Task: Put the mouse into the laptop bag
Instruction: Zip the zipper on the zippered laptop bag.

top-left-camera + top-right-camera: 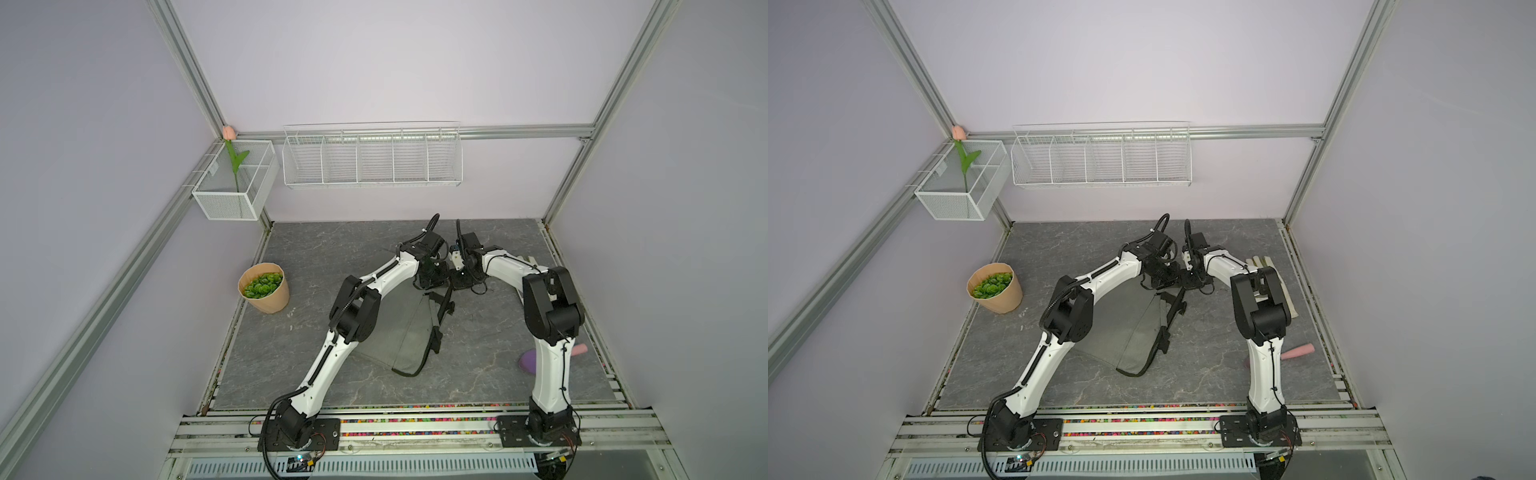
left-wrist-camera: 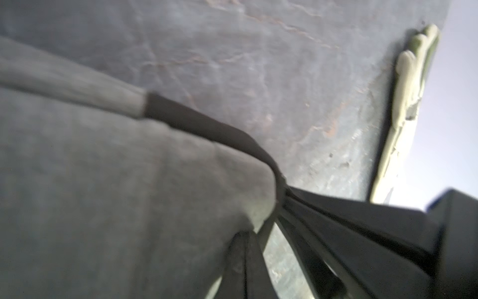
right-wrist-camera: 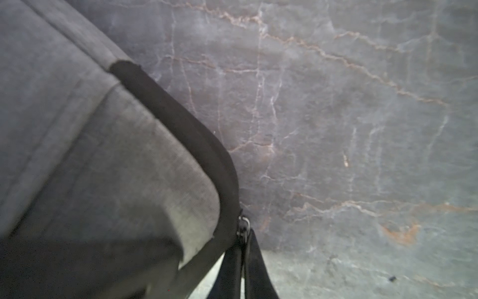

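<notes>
The grey laptop bag [image 1: 399, 328] [image 1: 1125, 328] lies mid-table, its far corner raised towards both grippers. In the left wrist view my left gripper [image 2: 245, 240] is shut, its tips pinching the bag's grey fabric edge [image 2: 155, 194] at that corner. My right gripper [image 3: 244, 243] is shut on the metal zipper pull [image 3: 244, 224] at the end of the black zipper band [image 3: 186, 124]. In both top views the two grippers meet over that corner, left [image 1: 430, 282] [image 1: 1163, 282] and right [image 1: 459, 282] [image 1: 1190, 282]. The mouse is out of view.
A white-and-grey glove [image 1: 1262, 266] [image 2: 411, 77] lies at the far right, behind the right arm. A purple piece [image 1: 528, 360] and a pink object [image 1: 579, 350] [image 1: 1298, 352] sit near the right edge. A plant pot [image 1: 264, 293] stands at the left. Wire baskets [image 1: 372, 158] hang on the back wall.
</notes>
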### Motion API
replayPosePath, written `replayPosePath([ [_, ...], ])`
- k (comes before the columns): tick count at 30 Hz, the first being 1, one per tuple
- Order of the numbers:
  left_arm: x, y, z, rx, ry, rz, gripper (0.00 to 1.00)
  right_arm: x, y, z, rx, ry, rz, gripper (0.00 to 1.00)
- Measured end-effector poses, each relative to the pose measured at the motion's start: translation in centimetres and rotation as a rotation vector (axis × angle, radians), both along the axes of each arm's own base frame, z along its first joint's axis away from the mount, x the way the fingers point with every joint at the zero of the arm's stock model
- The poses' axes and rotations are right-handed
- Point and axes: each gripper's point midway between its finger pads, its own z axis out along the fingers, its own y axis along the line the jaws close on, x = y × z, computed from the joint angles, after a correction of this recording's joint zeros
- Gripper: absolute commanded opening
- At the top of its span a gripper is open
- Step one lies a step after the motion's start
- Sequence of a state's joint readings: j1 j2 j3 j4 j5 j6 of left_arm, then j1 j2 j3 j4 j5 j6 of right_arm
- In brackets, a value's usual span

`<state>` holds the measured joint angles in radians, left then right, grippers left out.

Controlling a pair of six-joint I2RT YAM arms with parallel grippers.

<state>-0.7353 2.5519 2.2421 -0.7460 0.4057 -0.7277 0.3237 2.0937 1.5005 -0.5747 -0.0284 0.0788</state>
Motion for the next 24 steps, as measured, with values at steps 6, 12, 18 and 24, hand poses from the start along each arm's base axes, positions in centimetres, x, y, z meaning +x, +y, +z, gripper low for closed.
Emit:
replayPosePath([
  [6, 1.5, 0.1, 0.4, -0.043, -0.003, 0.045, 0.0, 0.0, 0.0, 0.0, 0.065, 0.009, -0.017, 0.07],
  [12, 5.7, 0.2, 0.5, -0.117, -0.023, 0.131, 0.0, 0.0, 0.1, 0.0, 0.103, 0.006, -0.028, 0.07],
  [18, 6.9, -0.7, 0.0, -0.153, -0.035, 0.15, 0.0, 0.0, 0.1, 0.0, 0.109, 0.006, -0.034, 0.07],
  [24, 6.7, -0.9, -0.4, -0.147, -0.058, 0.155, 0.0, -0.1, -0.1, 0.0, 0.104, 0.009, -0.051, 0.07],
])
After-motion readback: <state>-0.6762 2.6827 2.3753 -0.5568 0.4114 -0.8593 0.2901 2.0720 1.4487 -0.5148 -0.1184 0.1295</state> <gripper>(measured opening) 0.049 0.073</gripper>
